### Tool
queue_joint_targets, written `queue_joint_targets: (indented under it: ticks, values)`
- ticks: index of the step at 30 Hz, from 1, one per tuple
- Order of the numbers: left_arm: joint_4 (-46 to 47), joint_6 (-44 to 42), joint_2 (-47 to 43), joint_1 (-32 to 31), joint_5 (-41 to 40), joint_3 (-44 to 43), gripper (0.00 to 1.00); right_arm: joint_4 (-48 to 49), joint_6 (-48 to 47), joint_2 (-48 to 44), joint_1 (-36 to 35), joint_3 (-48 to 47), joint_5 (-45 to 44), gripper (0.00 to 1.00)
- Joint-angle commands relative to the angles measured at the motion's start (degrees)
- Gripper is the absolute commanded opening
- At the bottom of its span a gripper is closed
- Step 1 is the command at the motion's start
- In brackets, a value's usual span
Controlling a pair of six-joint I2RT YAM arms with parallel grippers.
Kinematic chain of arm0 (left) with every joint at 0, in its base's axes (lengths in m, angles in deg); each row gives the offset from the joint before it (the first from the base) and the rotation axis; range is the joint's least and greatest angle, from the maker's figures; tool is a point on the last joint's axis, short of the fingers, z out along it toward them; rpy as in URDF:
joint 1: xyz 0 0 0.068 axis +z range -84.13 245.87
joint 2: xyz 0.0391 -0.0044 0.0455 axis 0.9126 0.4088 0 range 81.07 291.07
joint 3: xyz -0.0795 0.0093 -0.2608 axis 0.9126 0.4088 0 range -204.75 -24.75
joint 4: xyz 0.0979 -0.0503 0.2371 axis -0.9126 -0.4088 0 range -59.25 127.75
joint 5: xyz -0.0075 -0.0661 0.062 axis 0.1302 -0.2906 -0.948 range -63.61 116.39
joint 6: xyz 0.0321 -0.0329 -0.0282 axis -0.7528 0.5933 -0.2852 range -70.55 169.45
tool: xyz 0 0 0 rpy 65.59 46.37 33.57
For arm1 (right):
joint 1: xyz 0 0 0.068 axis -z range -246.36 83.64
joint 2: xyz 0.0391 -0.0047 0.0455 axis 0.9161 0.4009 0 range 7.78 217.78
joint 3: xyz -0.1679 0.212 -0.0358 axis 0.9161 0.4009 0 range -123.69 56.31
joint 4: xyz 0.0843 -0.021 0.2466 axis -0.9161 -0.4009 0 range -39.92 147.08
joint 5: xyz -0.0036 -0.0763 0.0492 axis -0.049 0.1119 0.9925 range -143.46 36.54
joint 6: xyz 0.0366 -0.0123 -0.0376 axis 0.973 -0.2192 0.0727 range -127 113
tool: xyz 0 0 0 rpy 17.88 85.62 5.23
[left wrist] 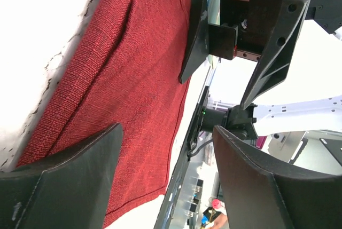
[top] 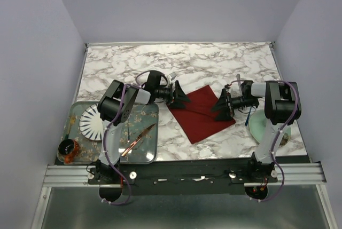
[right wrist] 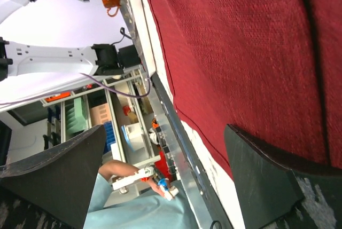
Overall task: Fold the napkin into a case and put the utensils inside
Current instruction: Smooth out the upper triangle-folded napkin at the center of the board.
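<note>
Top external view: dark red square cloth napkin point(top: 200, 114) lies partly folded on the white marbled surface point(top: 214, 63) between left end effector point(top: 180, 97) and right end effector point(top: 223, 106), both jaws wide apart, gripping nothing.

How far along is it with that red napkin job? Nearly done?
Early days. Done: the napkin lies partly folded on the table, not yet a narrow case. In hand: the left gripper and right gripper, both open, sit at opposite edges of it, apparently about to fold. Left: the rest of the folding, then slipping the utensils in. None lies on the cloth.
</note>
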Motion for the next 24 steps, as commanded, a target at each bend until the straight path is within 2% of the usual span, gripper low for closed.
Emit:
queue_joint_targets:
  ticks: [1,8,14,18,24]
  values:
    - [-6.7,-4.2,1.7,1.9,-4.0,1.7,0.81,-5.9,-2.5,0.4,1.4,1.9,-9.8,1.0]
    - [-6.4,-5.2,1.3,2.7,-2.9,1.1,0.8,-3.7,-0.1,0.8,1.9,0.7,-11.1,1.0]
    - [-7.5,-11.5,-7.1,-0.7,1.7,-3.7,0.84,-10.0,-4.0,-5.3,-0.5,-3.5,-5.9,1.0]
    - [-8.0,-11.5,-11.2,-2.6,0.5,-5.7,0.85,-9.8,-1.7,-9.4,-2.1,-5.8,-4.2,1.0]
    - [-8.1,-10.1,-6.0,-3.5,-2.4,-8.1,0.85,-4.1,3.8,-6.8,-5.8,-7.5,-4.8,1.0]
